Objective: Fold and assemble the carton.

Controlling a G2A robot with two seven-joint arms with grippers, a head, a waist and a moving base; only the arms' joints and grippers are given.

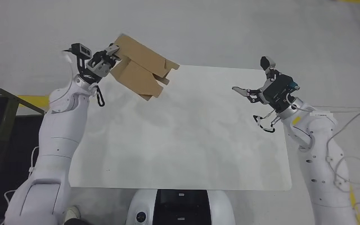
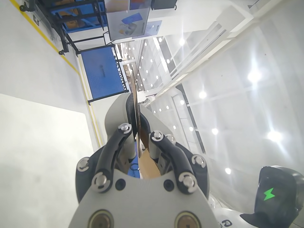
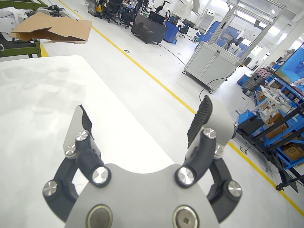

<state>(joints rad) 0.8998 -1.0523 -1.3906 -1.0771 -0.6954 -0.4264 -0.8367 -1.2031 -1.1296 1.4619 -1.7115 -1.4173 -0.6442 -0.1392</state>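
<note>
Status: early stage, in my judgement.

Item under inspection: the carton (image 1: 140, 67). It is off the desk (image 1: 185, 146), held in the air over the far left corner, with part of it out past the desk edge. It hangs tilted, its free end pointing toward the middle of the desk.

Left gripper (image 1: 112, 56): clamped on the carton. My left wrist view shows a thin cardboard edge pinched between both fingers (image 2: 118, 112), with no gap on either side.

Right gripper (image 3: 144, 110): fingers spread wide apart, holding nothing. It hovers above the right side of the desk, well apart from the carton and facing toward it.

Condition of the carton: seen from the right wrist, it is a largely collapsed sleeve, slightly parted along one side, with its end flaps loose and notched edges showing. I see no flap tucked or closed, and no squared box shape.

Done: the carton is picked up and presented.

Left, as I judge it: opening the sleeve into a box, folding the flaps at each end, and closing them. That likely needs my right gripper on the free end.
</note>
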